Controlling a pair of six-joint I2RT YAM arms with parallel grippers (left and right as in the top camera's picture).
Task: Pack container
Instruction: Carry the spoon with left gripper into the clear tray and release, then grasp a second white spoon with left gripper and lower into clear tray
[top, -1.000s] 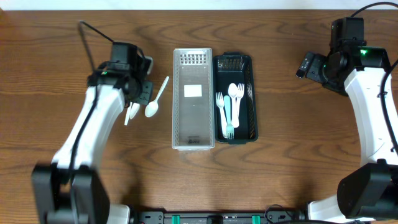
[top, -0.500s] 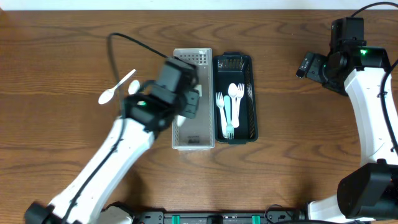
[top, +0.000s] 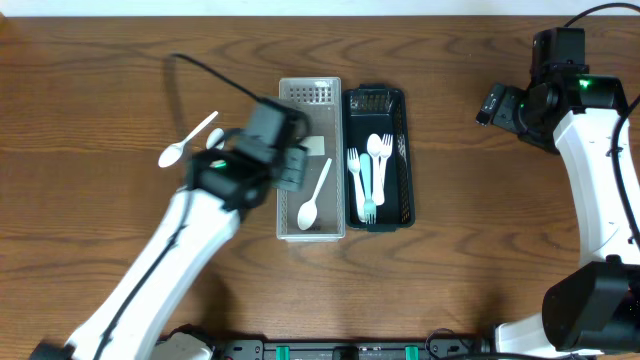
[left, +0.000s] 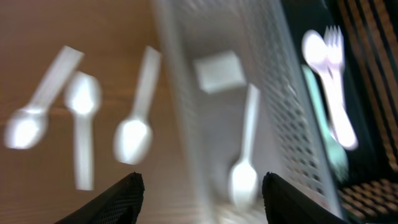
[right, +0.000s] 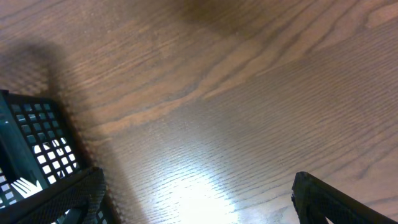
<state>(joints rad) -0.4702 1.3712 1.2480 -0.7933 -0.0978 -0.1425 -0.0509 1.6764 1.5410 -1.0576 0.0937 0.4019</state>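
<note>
Your left arm (top: 190, 235) reaches diagonally from the near-left of the table (top: 100, 60) toward the centre, wrist tipped downward; the left fingers (top: 293, 168) hang over the left wall of the clear basket (top: 310, 92). In the left wrist view, which is blurred, the two dark fingertips (left: 127, 198) stand wide apart at the bottom edge with nothing between them.

A white spoon (top: 314, 195) lies on the floor of the clear basket, its bowl at the near end and its handle slanting toward the far right; a white label (top: 313, 146) sits on the basket floor just past the handle tip. From the wrist, this spoon (left: 245, 158) shows ahead of the gap between the fingertips, closer to the right one and touching neither.

The dark basket (top: 380, 224) stands side by side against the clear basket's right wall; it holds white and pale teal cutlery (top: 368, 165), forks and spoons lying lengthwise. A loose spoon (top: 188, 140) rests on the table left of your left arm; the wrist view shows three blurred spoons (left: 137, 118) on the wood beside the clear basket.

Your right arm (top: 600, 170) is folded at the right edge; the right fingers (top: 493, 104) are well apart from both baskets, and their tips (right: 68, 196) are spread wide over bare wood.
</note>
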